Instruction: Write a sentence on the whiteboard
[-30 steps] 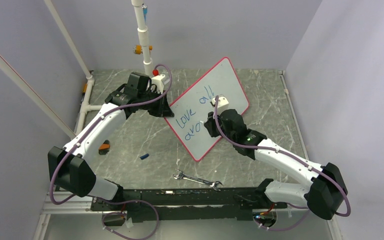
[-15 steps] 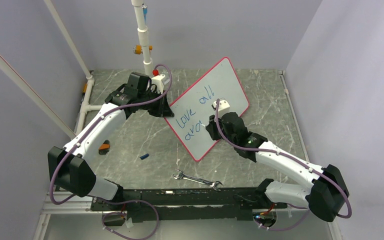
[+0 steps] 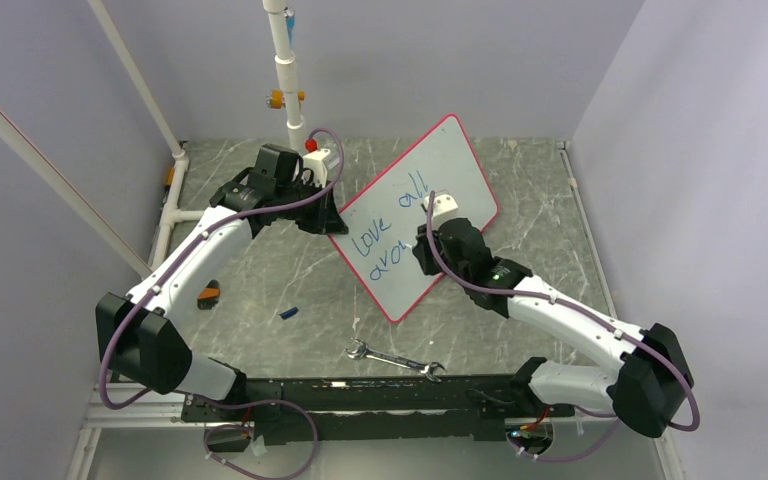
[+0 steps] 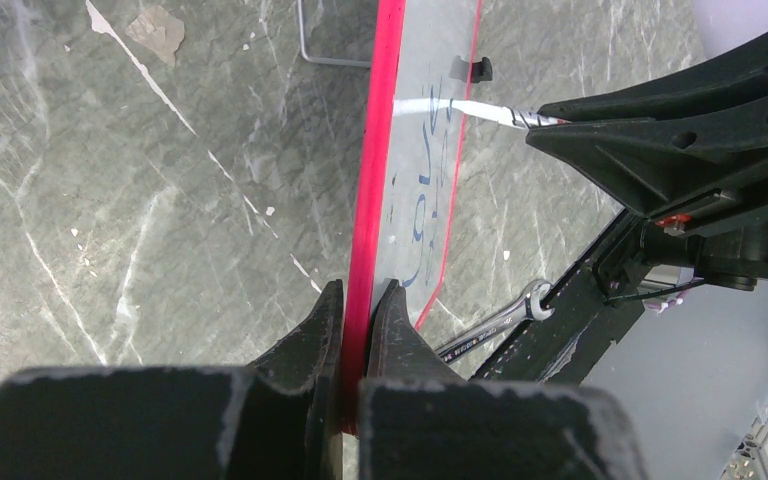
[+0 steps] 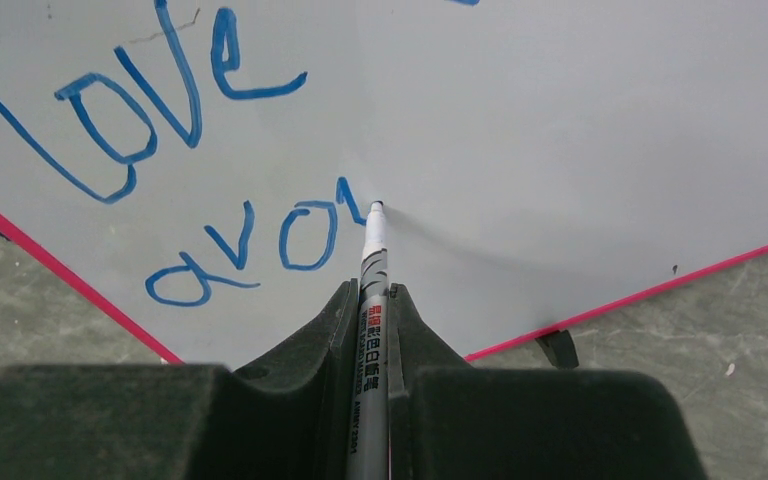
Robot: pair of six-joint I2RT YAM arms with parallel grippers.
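Note:
The whiteboard (image 3: 460, 165) lies tilted on the table, white with a red-pink rim (image 4: 375, 150). My left gripper (image 4: 360, 292) is shut on the rim at the board's left corner (image 3: 334, 222). The sentence (image 3: 390, 215) reads "love all" in blue, with "avo" (image 5: 250, 250) and one short fresh stroke on the line below. My right gripper (image 5: 370, 298) is shut on a grey marker (image 5: 371, 262). The marker's tip touches the board just right of that stroke. In the top view the right wrist (image 3: 450, 245) covers part of the lower line.
A steel wrench (image 3: 395, 360) lies near the front edge, below the board. A small blue cap (image 3: 288, 313) and an orange-black object (image 3: 208, 294) lie left of it. A white pipe stand (image 3: 287, 75) rises at the back.
My right wrist has shifted slightly over the board with the marker. The left arm and the board have not moved.

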